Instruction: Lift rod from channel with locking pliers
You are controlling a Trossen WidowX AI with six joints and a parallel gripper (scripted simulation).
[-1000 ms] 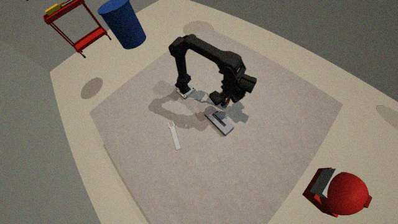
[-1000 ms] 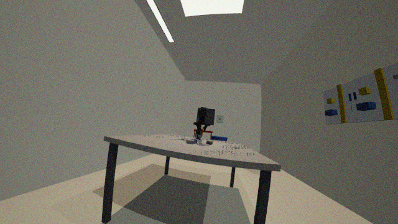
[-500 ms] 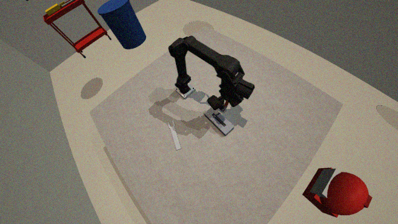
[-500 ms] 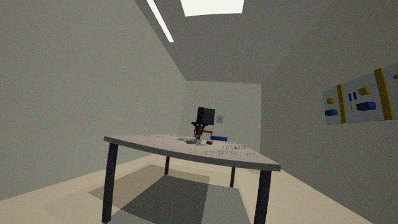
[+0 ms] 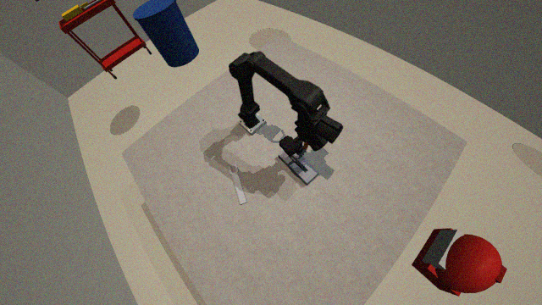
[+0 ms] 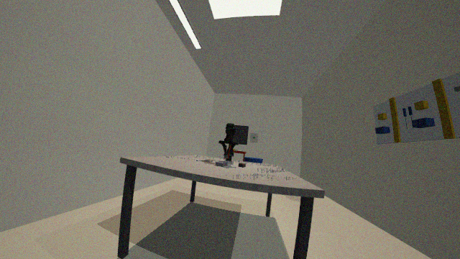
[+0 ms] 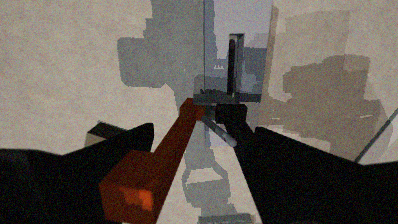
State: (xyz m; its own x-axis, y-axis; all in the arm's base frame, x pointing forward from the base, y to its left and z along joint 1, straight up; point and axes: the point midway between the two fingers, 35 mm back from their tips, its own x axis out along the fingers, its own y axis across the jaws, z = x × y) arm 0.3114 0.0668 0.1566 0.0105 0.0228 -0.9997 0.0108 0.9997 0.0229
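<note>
Pliers [image 5: 301,144] [image 6: 226,156] [image 7: 172,137] held in my hand [image 5: 301,148] [image 6: 228,148] [image 7: 204,131], fingers fairly wide | centre jaws over channel [image 5: 302,166] [image 7: 231,67], lower straight, then squeeze

Looks like a workshop to me: red metal cart [image 5: 86,16] upper left of the top view, big blue barrel [image 5: 171,36] just beside it, plus a pale wall panel [image 6: 382,138] with yellow strips, far right in the exterior shot.
</note>
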